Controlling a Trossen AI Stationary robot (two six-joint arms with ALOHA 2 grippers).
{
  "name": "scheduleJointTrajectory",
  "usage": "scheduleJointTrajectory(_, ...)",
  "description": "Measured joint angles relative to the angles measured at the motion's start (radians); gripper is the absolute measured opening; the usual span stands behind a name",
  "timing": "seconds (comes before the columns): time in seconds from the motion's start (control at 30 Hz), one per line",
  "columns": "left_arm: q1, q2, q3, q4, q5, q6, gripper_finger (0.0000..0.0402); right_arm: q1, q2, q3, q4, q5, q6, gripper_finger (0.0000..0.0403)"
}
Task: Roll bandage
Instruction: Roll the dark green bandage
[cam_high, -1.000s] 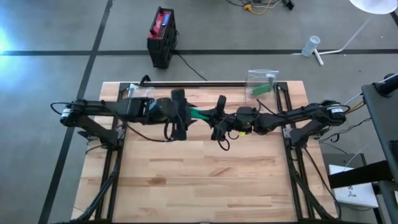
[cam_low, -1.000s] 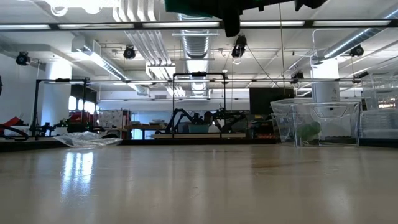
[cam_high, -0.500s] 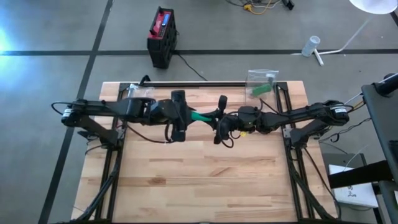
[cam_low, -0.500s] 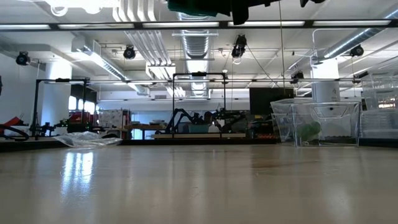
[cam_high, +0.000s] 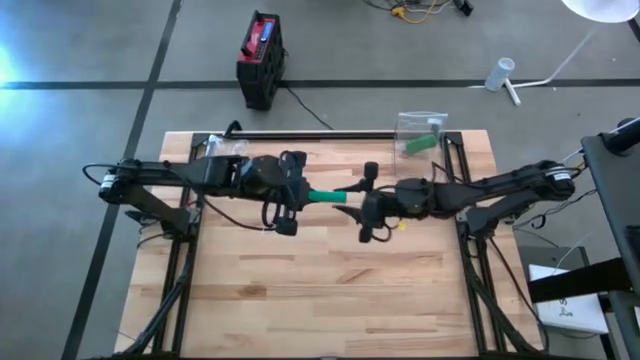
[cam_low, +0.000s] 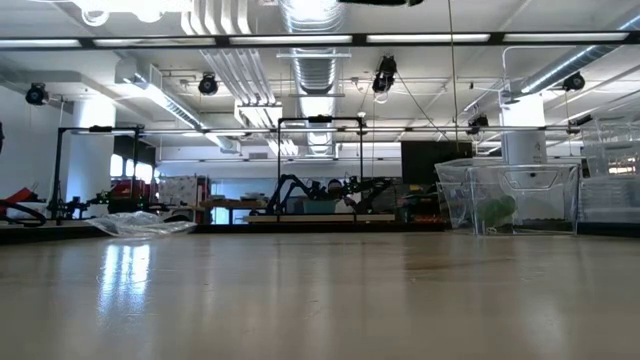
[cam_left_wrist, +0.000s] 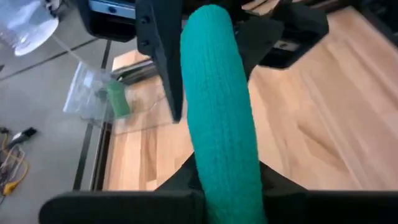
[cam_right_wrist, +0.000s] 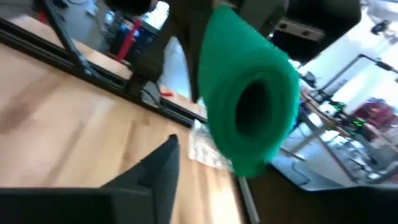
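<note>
High view shows the green bandage (cam_high: 325, 195) held in the air over the middle of the wooden table (cam_high: 330, 290), between the two arms. The left gripper (cam_high: 290, 195) is clamped on one end of it. The right gripper (cam_high: 367, 195) sits at the other end; its jaws are opening. If the right arm twists or pulls unevenly, I'd expect the roll to loosen or slip free.
</note>
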Motion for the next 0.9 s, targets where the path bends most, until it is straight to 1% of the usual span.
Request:
scheduleJointTrajectory(0.07,0.001,-0.002,0.0,0.017,0.029,0.002,0.0016,0.024,-0.032,0.0,-0.03,-0.003,0.026,0.0182)
scheduleJointTrajectory(0.13,0.003,-0.002,-0.003,0.041,0.08,0.003,0.0012,0.044,-0.062,0.0,-0.053,-0.007,0.054,0.0205)
scheduleJointTrajectory(0.27,0.002,-0.003,-0.024,0.141,0.171,0.004,0.0012,0.072,-0.1,0.0,-0.07,-0.007,0.101,0.0238)
scheduleJointTrajectory(0.37,0.002,-0.004,-0.055,0.192,0.168,0.026,0.0012,0.084,-0.11,0.0,-0.065,-0.01,0.109,0.0251)
scheduleJointTrajectory(0.57,0.008,-0.004,-0.12,0.325,0.148,0.063,0.0012,0.082,-0.091,0.0,0.004,-0.014,0.112,0.0254)
scheduleJointTrajectory(0.67,0.008,-0.004,-0.146,0.368,0.091,0.095,0.0012,0.083,-0.076,-0.001,0.016,-0.021,0.125,0.0252)
scheduleJointTrajectory(0.77,0.008,-0.004,-0.154,0.373,0.041,0.127,0.0012,0.082,-0.069,-0.002,0.043,-0.019,0.189,0.0245)
scheduleJointTrajectory(0.9,0.008,-0.004,-0.181,0.426,0.03,0.17,0.0012,0.081,-0.069,-0.001,0.057,-0.017,0.31,0.0224)
